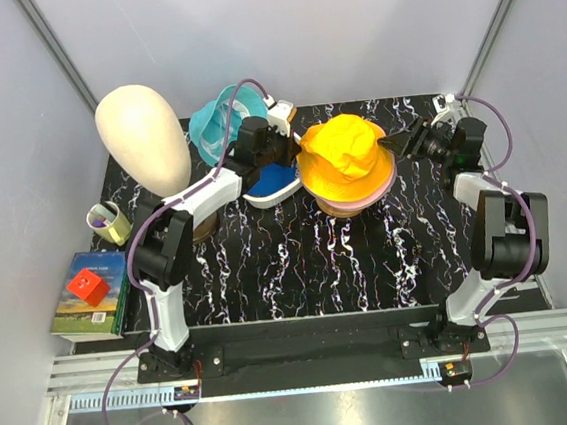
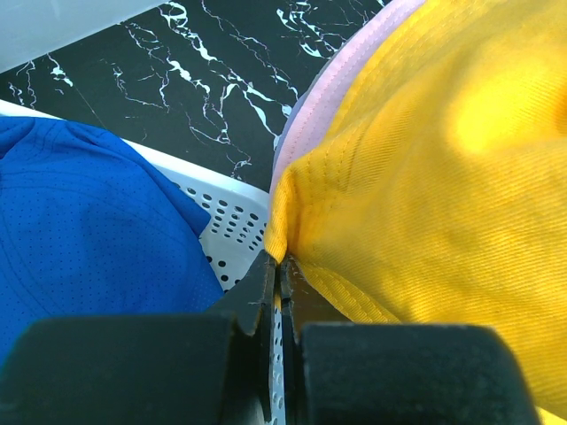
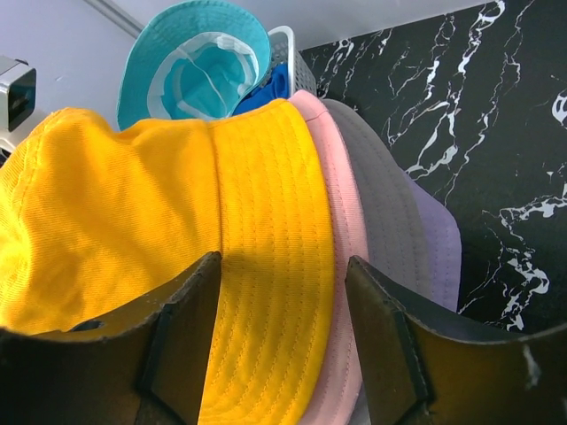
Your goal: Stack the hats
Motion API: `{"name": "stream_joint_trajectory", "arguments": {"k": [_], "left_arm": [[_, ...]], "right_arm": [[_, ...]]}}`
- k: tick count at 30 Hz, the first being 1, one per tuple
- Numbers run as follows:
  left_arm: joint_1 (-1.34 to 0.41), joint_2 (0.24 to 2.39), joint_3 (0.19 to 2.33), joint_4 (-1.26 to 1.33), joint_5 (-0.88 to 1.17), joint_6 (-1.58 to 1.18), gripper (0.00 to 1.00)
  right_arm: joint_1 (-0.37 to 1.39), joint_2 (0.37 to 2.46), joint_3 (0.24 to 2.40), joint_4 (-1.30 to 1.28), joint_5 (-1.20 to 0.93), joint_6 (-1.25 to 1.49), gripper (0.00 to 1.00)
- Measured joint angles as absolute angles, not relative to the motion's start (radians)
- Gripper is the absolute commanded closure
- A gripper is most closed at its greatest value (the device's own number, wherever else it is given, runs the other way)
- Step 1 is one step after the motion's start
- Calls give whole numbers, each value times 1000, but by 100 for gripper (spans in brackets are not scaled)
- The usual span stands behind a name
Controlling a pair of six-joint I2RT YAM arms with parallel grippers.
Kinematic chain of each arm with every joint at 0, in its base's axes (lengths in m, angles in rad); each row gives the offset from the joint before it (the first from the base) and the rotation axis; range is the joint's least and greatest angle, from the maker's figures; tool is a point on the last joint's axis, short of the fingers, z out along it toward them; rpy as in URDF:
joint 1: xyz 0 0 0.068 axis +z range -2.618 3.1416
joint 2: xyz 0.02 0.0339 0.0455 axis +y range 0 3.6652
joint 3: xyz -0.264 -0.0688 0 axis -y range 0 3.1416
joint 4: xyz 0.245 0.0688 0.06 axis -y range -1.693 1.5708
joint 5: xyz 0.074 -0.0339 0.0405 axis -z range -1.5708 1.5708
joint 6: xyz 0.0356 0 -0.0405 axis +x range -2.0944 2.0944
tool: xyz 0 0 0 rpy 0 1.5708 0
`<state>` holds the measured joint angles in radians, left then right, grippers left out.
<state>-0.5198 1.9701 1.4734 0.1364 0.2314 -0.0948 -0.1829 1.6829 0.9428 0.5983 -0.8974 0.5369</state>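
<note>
An orange-yellow bucket hat (image 1: pixel 346 156) lies on top of a pink hat (image 3: pixel 341 221) and a lavender hat (image 3: pixel 434 235) in one pile at mid-table. My left gripper (image 1: pixel 295 158) is shut on the yellow hat's left brim edge (image 2: pixel 280 252). My right gripper (image 1: pixel 397 143) is open at the pile's right side, its jaws either side of the yellow and pink brims (image 3: pixel 283 292). A royal-blue hat (image 2: pixel 89 239) lies in the white basket (image 2: pixel 232 220). A teal hat (image 1: pixel 216 118) lies behind the basket, also in the right wrist view (image 3: pixel 195 62). The black cap is out of view.
A cream mannequin head (image 1: pixel 143 136) stands at the back left. A small cup (image 1: pixel 109 221) stands at the left table edge. Books with a red cube (image 1: pixel 88 288) on top lie beside the table's left edge.
</note>
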Motion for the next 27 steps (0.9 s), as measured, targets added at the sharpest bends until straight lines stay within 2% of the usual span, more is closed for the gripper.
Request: {"name": "stream_joint_trajectory", "arguments": {"k": [8, 14, 17, 18, 21, 22, 25, 26, 27], "left_arm": [[-520, 1970, 1473, 139, 231, -95, 100], [-518, 1974, 1473, 154, 232, -99, 100], [-517, 1977, 1473, 167, 233, -104, 100], [-517, 1979, 1473, 173, 234, -105, 100], [-516, 1985, 1473, 182, 239, -110, 100], [-516, 1987, 1473, 186, 239, -111, 100], [-516, 1994, 1473, 198, 243, -118, 100], [-516, 1998, 1473, 204, 247, -124, 99], [-516, 1999, 1473, 205, 248, -129, 93]], "right_arm": [[-184, 1694, 942, 646, -940, 553, 39], [-183, 1716, 942, 661, -973, 569, 36], [-177, 1718, 944, 632, -976, 546, 48], [-175, 1718, 944, 627, -980, 542, 58], [-168, 1718, 944, 611, -985, 529, 73], [-166, 1718, 944, 600, -985, 527, 82], [-164, 1718, 944, 578, -981, 516, 100], [-164, 1718, 944, 572, -979, 514, 100], [-163, 1718, 944, 566, -976, 511, 100]]}}
